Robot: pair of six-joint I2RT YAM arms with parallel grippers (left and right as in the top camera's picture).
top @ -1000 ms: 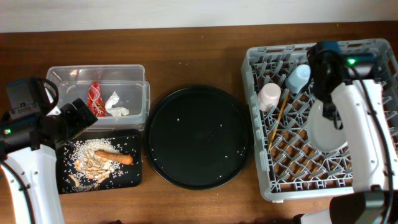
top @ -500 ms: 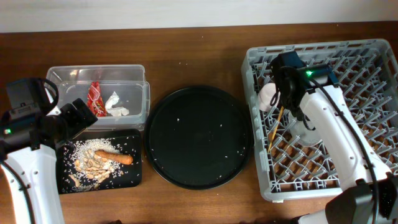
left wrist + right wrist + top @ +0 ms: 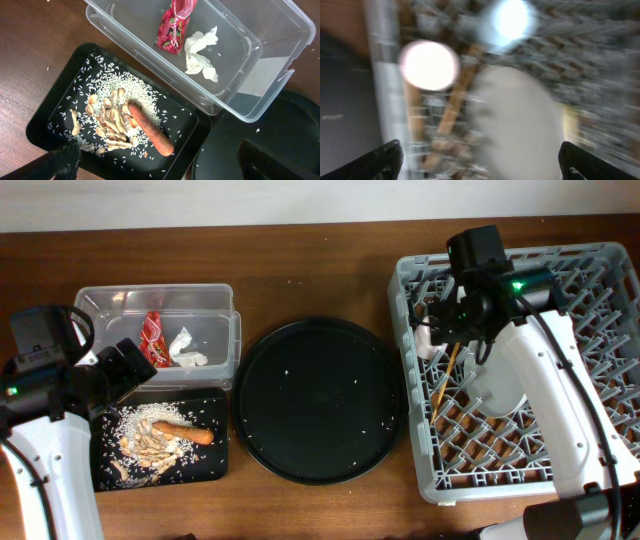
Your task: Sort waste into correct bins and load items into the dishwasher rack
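The left gripper (image 3: 128, 368) hangs at the table's left edge with its claw spread wide and nothing in it, above the far left corner of the shallow black tray (image 3: 205, 465). Behind that corner stands the clear plastic tub (image 3: 100, 298), touching the tray's far edge. In the tub lie the red snack wrapper (image 3: 175, 24) and, just beside it, the crumpled white paper (image 3: 201, 55). The wrapper bears some print, too small to read, and no other label or writing shows anywhere.

On the shallow black tray sit the beige food scraps (image 3: 112, 125) in a scatter of rice grains, with the orange-brown stick (image 3: 150, 129) lying across them. To the right is the large round black tray (image 3: 320, 430), with only stray grains on it.

Further right is the grey dishwasher rack (image 3: 500, 480). The right arm reaches over its far-left part and hides much of it. The right gripper (image 3: 479, 161) has its claw wide and grips nothing. Its own view is blurred, but below it show the pale pink cup (image 3: 429, 65), the light blue cup (image 3: 510, 19), the wooden chopsticks (image 3: 445, 380) slanting between the pegs and the white plate (image 3: 497, 390), all inside the rack.

The table (image 3: 300, 270) is dark brown wood flecked with loose grains, and a pale strip runs along its far edge
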